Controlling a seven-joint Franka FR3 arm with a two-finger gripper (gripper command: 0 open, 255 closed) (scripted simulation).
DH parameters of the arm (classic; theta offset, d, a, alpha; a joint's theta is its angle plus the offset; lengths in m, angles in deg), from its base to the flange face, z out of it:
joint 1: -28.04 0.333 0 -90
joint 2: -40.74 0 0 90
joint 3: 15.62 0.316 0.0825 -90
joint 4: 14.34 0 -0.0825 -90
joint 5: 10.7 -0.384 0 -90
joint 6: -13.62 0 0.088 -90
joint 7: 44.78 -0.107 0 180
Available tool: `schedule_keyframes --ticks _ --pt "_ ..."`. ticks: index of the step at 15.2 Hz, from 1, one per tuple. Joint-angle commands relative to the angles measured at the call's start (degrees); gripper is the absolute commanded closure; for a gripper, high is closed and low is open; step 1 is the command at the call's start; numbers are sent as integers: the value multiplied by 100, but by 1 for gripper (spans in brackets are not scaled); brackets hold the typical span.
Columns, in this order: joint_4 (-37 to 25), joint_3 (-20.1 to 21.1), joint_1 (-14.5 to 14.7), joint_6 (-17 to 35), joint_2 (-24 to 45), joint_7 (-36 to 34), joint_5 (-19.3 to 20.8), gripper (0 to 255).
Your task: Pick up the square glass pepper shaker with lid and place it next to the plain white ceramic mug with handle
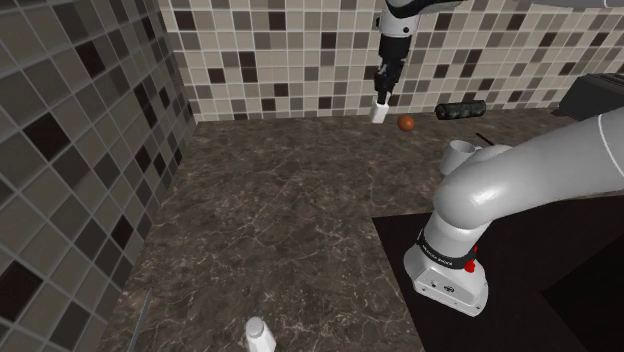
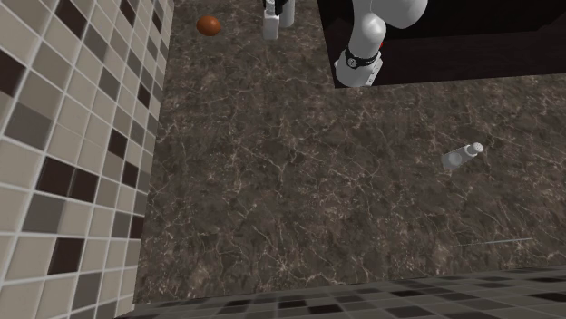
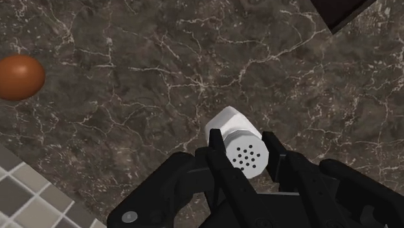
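Clamping the white pepper shaker [image 3: 228, 124] between its two black fingers, the pincer [image 3: 245, 154] grips it just under the round, perforated lid, with one finger pressed to each side of the squarish body. In the shoulder view the pincer [image 1: 384, 95] hangs down in front of the tiled wall [image 1: 300, 60] with the shaker at its tips. The shaker looks clear of the dark marbled countertop [image 1: 300, 220], though it is hard to be sure that its base is off the stone. A brown egg-shaped thing [image 3: 19, 76] lies on the counter near the pincer, off to one side and untouched. The white mug [image 1: 462, 153] stands well apart from the pincer, back toward the robot's stand [image 1: 520, 240], half hidden behind the elbow of the arm [image 1: 520, 180]; its handle cannot be made out. A second small white shaker-like container [image 1: 260, 335] sits on the counter far from the pincer. As a judgement, the picking-up half of the task appears done, since the grasp is firm and the shaker seems raised. The carrying is not yet done: the shaker is nowhere near the mug and has to be brought across, set down upright just beside it, and released.
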Motion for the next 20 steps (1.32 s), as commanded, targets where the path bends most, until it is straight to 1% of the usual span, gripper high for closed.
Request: schedule_keyframes --ticks 1,7,13,20 --pt "226 -138 -130 -108 -352 189 146 255" --pt "680 -558 -563 -584 -1353 784 627 255" --pt "881 -1074 -1052 -1103 -2185 1511 1213 255" --pt "1455 -1253 -1142 -661 -2314 1473 1394 255"
